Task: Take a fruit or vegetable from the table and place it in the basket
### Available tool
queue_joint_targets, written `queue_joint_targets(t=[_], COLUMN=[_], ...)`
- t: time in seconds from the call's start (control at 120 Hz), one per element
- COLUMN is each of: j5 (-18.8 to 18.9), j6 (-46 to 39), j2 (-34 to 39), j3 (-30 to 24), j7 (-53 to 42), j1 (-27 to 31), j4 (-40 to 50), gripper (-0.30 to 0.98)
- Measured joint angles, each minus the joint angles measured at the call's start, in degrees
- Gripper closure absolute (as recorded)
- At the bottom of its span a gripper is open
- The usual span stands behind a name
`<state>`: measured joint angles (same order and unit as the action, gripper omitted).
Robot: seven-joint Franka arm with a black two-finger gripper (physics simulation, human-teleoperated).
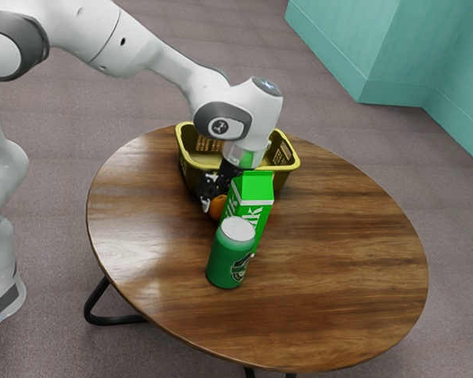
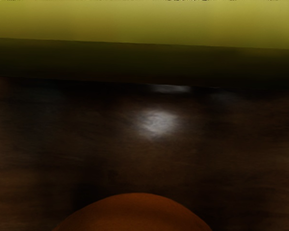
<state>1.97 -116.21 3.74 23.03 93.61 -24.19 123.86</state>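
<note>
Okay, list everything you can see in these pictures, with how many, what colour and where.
Orange: one, orange, at the gripper, near the basket, partly behind the carton in the exterior view
Basket: one, yellow, on the table, beyond the carton
Milk carton: one, green and white, upright on the table
Can: one, green with a pale top, upright in front of the carton
Table: one, brown wood, round, dark legs, under the items
Floor: one, greyish, around the table
Wall: teal, the exterior view's upper right
Arm: one, white and grey, from the exterior view's left
Gripper: one, black, at the orange
</note>
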Motion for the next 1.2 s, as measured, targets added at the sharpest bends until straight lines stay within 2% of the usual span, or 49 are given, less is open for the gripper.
queue_joint_targets(t=[0.317,0.642,1.2], j5=[0.0,0.4,0.0], j6=[-1.2,-1.4,0.5], j2=[-0.6,-0.6,1.9], j3=[0.4,1.3,1.6], j7=[-0.6,-1.7,-3.1], j1=[0.3,0.0,-0.1], j4=[0.0,0.8,-0.9], gripper=[0.19,0.38,0.40])
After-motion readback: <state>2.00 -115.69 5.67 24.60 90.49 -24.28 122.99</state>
